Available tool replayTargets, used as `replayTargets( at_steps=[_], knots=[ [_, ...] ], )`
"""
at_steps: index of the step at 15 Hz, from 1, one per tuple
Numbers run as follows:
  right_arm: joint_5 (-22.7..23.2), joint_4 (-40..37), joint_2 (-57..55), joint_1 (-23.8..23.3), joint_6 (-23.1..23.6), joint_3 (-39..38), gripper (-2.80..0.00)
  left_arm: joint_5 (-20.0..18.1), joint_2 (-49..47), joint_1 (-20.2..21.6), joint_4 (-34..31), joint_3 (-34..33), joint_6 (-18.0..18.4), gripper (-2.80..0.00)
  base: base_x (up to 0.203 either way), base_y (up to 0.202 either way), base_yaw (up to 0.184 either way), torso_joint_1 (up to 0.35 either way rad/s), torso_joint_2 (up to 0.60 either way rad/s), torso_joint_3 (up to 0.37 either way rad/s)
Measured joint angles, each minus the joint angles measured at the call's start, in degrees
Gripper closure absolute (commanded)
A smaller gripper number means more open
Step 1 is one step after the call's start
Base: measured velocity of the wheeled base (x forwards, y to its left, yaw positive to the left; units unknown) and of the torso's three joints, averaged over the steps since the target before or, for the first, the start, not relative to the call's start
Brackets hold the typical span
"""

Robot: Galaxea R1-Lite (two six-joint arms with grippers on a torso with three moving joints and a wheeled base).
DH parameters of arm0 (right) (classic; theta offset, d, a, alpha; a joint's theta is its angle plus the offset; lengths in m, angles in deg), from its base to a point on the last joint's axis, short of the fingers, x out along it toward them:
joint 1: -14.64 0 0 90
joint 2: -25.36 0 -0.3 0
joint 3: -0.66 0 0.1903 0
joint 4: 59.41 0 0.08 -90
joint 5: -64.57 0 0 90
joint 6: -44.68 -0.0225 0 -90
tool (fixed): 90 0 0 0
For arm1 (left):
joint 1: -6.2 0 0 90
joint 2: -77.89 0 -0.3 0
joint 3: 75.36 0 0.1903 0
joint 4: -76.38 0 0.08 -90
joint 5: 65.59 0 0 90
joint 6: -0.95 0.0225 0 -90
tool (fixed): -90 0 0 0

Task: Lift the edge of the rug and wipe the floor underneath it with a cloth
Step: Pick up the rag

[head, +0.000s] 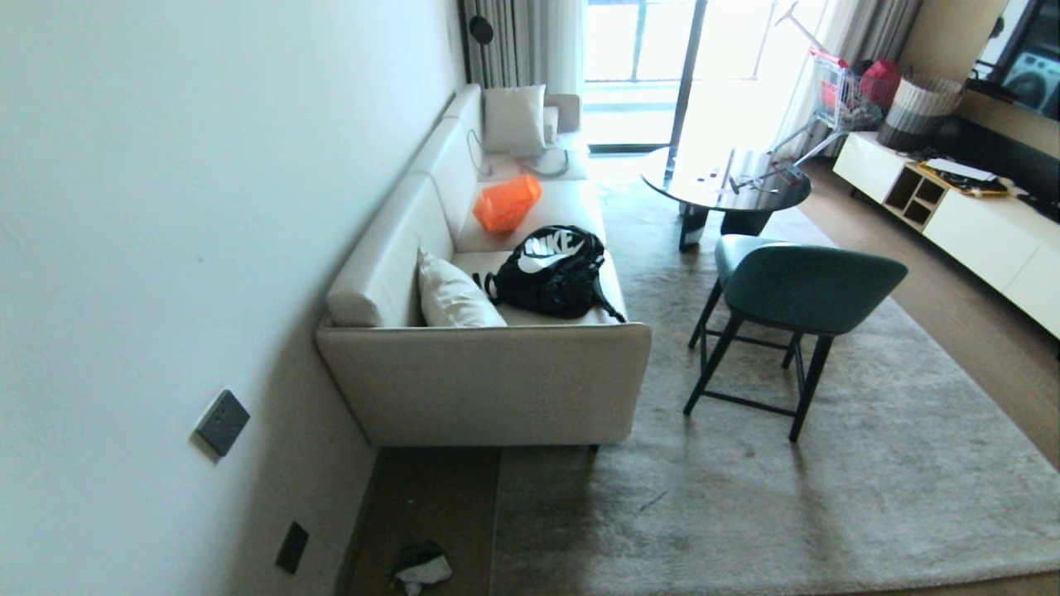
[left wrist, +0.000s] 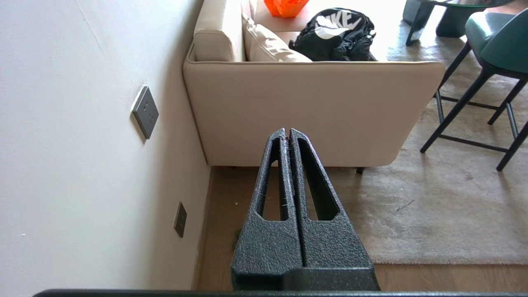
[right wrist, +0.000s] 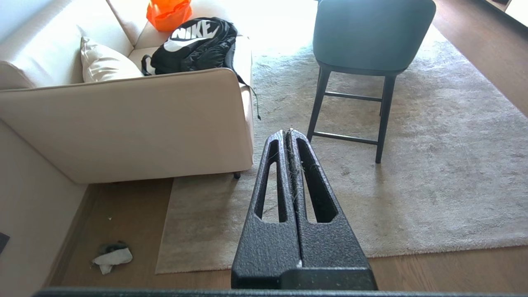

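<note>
Plainly, both the left gripper (left wrist: 288, 131) and right gripper (right wrist: 287, 132) are clenched on nothing, held above the floor (right wrist: 128, 214). At the right gripper's eight o'clock, the cloth (right wrist: 111, 256) lies beside the flat rug (right wrist: 433, 173).

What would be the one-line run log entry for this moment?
phase: start | left hand: shut, empty | right hand: shut, empty | cloth: on floor near wall | rug: flat
</note>
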Motion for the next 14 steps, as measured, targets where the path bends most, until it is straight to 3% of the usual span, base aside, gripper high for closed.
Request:
replayTargets(
  at_steps=[14],
  knots=[
    [-0.03, 0.00, 0.00, 0.00, 0.00, 0.00, 0.00, 0.03, 0.00, -0.02, 0.00, 0.00, 0.00, 0.00, 0.000, 0.000, 0.000, 0.000, 0.00, 0.000]
  ],
)
